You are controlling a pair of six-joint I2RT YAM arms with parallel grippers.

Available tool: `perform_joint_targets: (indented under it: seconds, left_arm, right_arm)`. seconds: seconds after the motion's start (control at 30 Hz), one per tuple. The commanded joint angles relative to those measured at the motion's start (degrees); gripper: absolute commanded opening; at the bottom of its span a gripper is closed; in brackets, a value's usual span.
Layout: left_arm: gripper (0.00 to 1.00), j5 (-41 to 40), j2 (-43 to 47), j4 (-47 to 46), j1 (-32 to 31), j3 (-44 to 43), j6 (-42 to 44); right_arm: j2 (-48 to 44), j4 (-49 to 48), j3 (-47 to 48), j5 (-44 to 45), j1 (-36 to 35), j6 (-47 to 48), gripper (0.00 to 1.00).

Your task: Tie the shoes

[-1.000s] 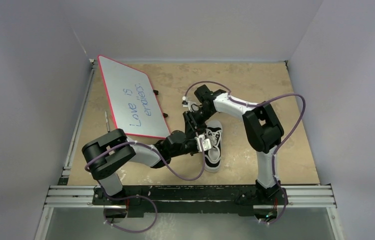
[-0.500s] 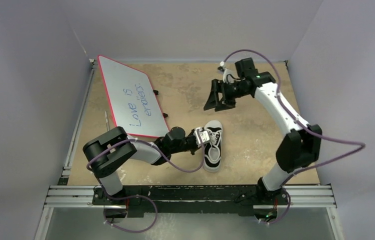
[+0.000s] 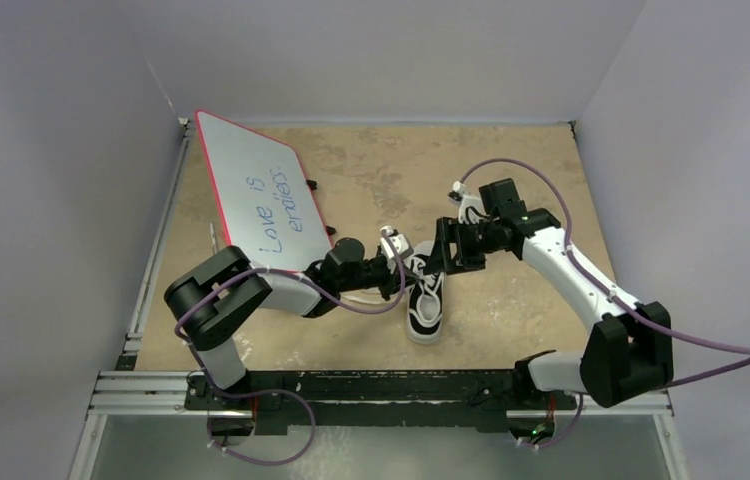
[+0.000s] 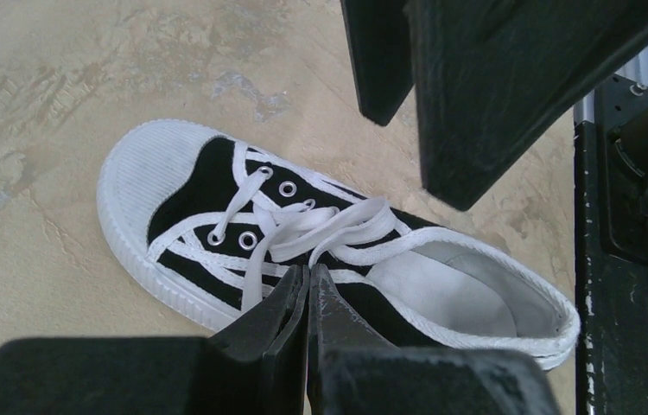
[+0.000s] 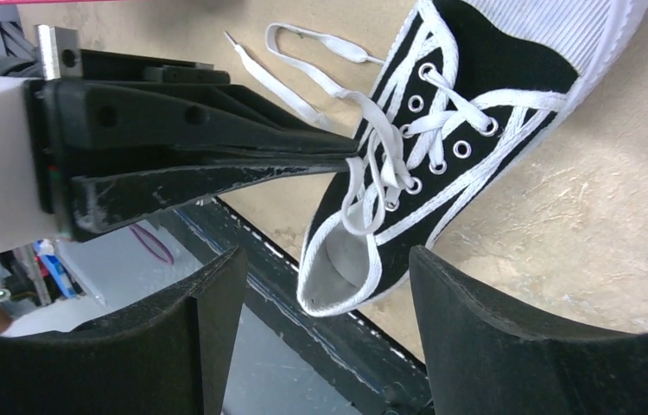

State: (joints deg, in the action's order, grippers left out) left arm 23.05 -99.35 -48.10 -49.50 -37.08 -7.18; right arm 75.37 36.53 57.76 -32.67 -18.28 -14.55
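Pale grey walls (image 3: 381, 50); tan tabletop (image 3: 371, 170)

Soft, even light falls from above; the top view is bright and sharp, with only faint shadows on the table (image 3: 531, 170) under the arms; in both wrist views the sneaker (image 4: 217, 186) is crisp, while the left hand (image 4: 308, 290), close to the lens, looks dark and slightly soft-edged.

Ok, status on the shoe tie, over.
Left gripper shut, tips at laces. Right gripper open above sneaker. Laces loose, no bow. Whiteboard beside left arm.
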Motion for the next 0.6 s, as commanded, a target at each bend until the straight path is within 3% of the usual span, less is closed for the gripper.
perform_joint_targets:
  seconds: [0.0,0.3,0.57]
  left_arm:
    - [0.0,3.3,2.1,-2.2,0.5,-0.3,-2.8]
    - [0.0,3.3,2.4,-2.3,0.5,-0.3,-3.5]
    - [0.0,3.0,1.8,-4.2,0.5,0.0,-5.1]
  right_arm:
    - [2.1,-4.9,-2.2,-2.3,0.2,-3.0,0.7]
    - [8.2,-7.6,-1.8,-4.0,0.2,-3.4,0.49]
    - [7.6,-7.7,-4.2,-3.6,-0.1,-3.1,0.49]
